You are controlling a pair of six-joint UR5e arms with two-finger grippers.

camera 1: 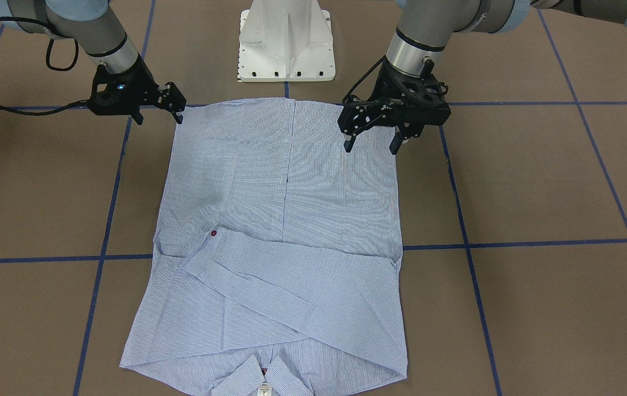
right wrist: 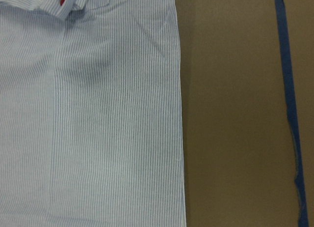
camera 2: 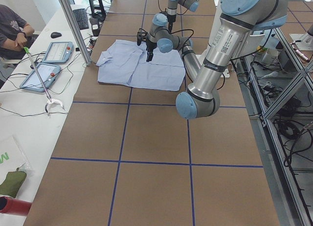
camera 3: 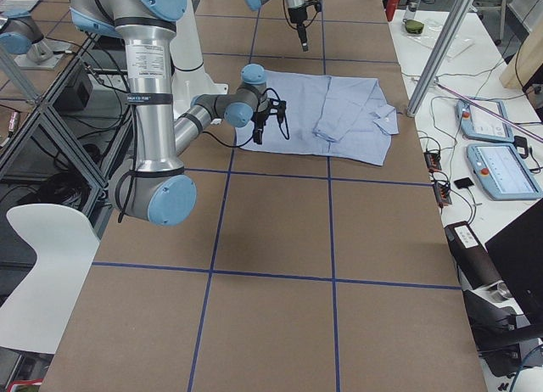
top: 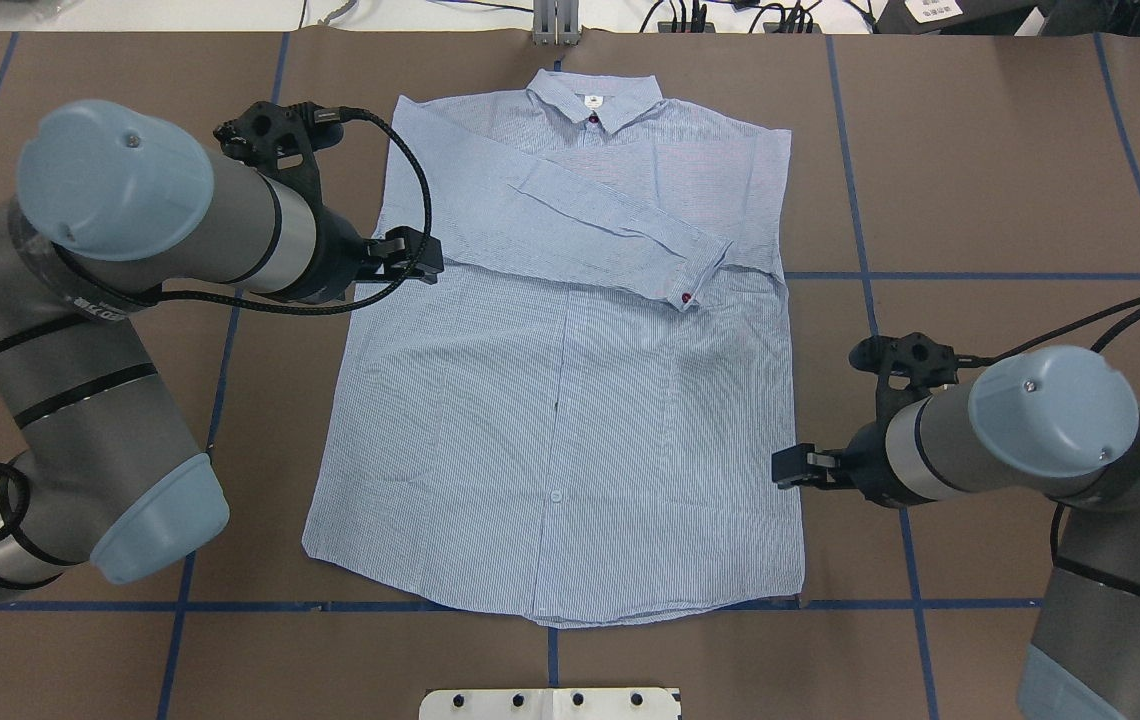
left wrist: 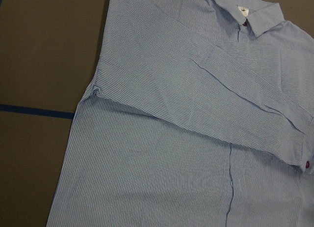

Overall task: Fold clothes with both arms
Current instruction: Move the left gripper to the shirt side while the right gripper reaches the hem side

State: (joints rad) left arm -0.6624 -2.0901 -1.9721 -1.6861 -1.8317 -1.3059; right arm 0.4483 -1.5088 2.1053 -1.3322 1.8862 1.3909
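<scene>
Shirt (top: 550,420): flat on the desk (top: 980,150), front up, hem (top: 550,605) nearest my base, collar (top: 595,98) farthest, one sleeve (top: 570,225) folded across the chest.
Left jaws: spread wide, holding nothing, raised over the shirt's left edge near the armpit.
Right jaws: parted, empty, just outside the right edge near the hem.
Deciding relation: the long axis runs straight away from me, hem to collar, between both jaws. Only the right has its own hem corner nearest.

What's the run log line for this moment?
shirt: flat, sleeve across chest | left gripper: open, empty, above shirt's edge | right gripper: open, empty, at opposite edge
</scene>
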